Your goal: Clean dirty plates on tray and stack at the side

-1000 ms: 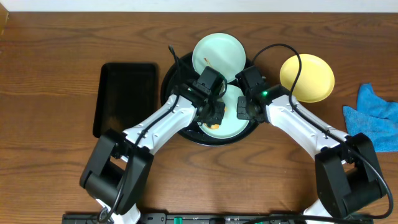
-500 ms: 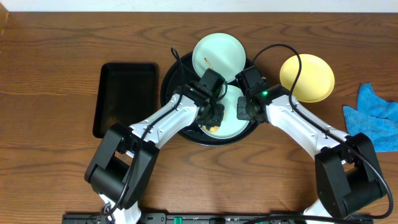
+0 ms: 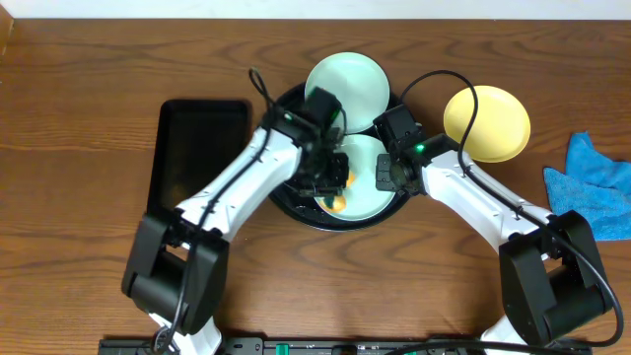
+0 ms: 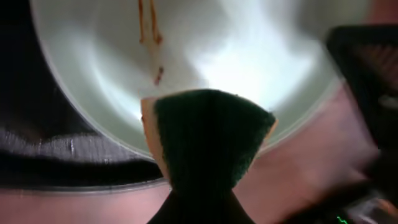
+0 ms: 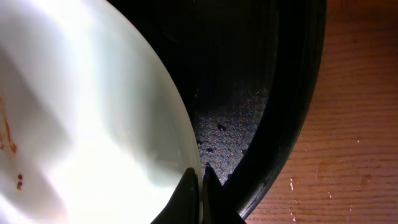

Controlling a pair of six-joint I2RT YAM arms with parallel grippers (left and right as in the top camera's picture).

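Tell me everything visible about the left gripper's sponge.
The sponge has a dark green scouring face and a pale orange foam layer along its edges. It looks soft, pinched narrow where the left gripper holds it and fanning wider toward its free end. It sits over the rim of the smeared mint plate in the black tray; whether it touches the plate is unclear.

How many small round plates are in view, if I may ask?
3. One pale mint-blue plate in the round black tray, another mint-blue plate over its far rim, a pale yellow plate beside it.
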